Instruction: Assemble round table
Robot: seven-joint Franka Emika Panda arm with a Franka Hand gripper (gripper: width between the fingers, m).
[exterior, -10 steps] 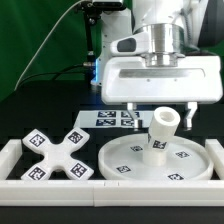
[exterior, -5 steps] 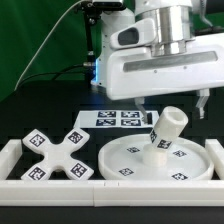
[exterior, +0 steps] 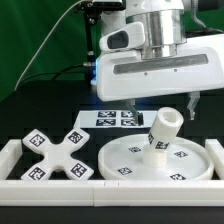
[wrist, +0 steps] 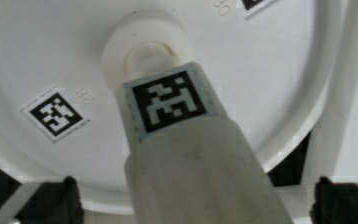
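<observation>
The large flat round disc (exterior: pixel 130 160) lies on the table at the exterior view's right. The short cylindrical leg (exterior: pixel 160 132) stands on its middle, leaning a little toward the exterior view's right. In the wrist view the leg (wrist: pixel 190 150) rises from the disc (wrist: pixel 51 60) toward the camera. My gripper (exterior: pixel 162 108) hangs just above the leg and is open. Its fingertips (wrist: pixel 60 200) stand on either side of the leg with a gap on each side. The X-shaped cross base (exterior: pixel 55 152) lies flat at the exterior view's left.
The marker board (exterior: pixel 112 118) lies behind the disc. A low white rail (exterior: pixel 60 190) runs along the front, with side walls at the left (exterior: pixel 8 150) and right (exterior: pixel 216 150). A green backdrop and cables stand behind.
My gripper rose a little and shifted slightly over the leg. The leg tipped rightward and now leans a little less.
</observation>
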